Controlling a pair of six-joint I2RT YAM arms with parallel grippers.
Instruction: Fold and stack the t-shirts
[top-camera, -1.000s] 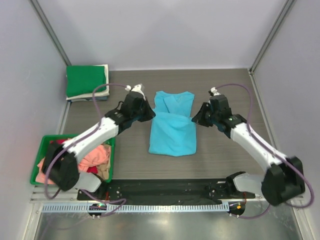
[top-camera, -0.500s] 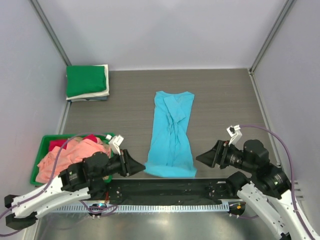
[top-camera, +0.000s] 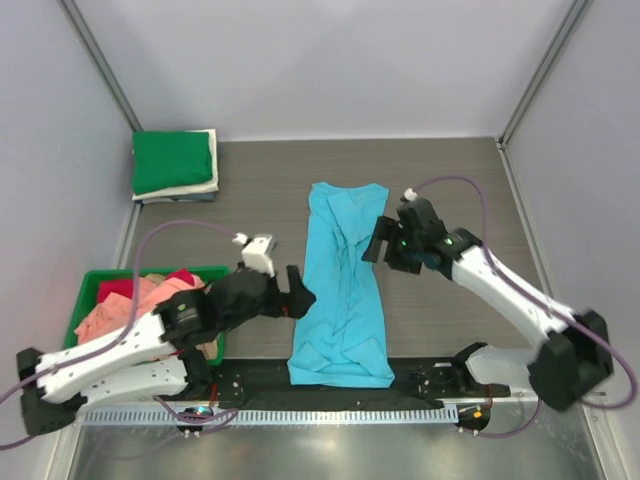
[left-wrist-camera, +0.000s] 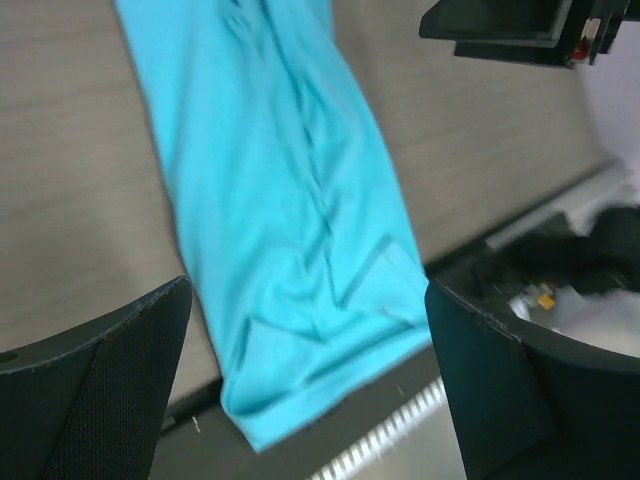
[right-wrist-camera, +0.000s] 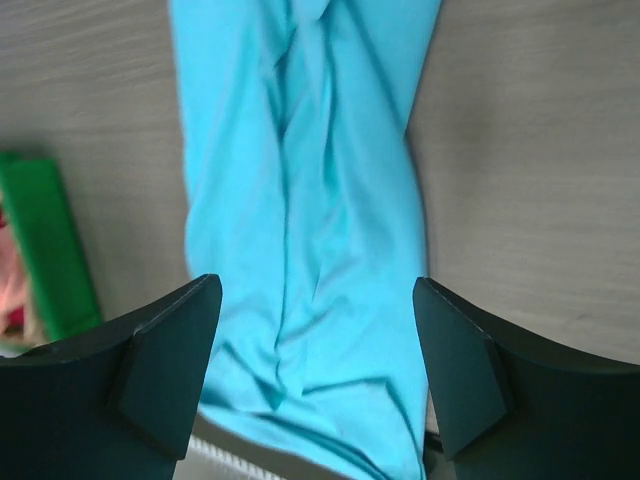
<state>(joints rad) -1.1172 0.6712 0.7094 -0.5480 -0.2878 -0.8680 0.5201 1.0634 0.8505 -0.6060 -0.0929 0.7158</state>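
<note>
Sky-blue t-shirt (top-camera: 340, 290) lay between left end effector (top-camera: 303, 298) and right end effector (top-camera: 373, 245), both spread wide and empty, arms angled inward.

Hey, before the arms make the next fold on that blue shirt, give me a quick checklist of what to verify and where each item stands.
1. Both grippers empty: ok. The left gripper and right gripper stand open with nothing between the fingers.
2. Sky-blue shirt folded into a long narrow strip: ok, though creased down the middle.
3. Shirt fully on the table: not ok. Its near hem lies over the black strip.
4. One gripper on each long side: ok, but the right one sits farther up.
5. Grippers touching cloth: cannot tell.
6. Stack ready at the far left: ok, green shirt on top, folded.
</note>
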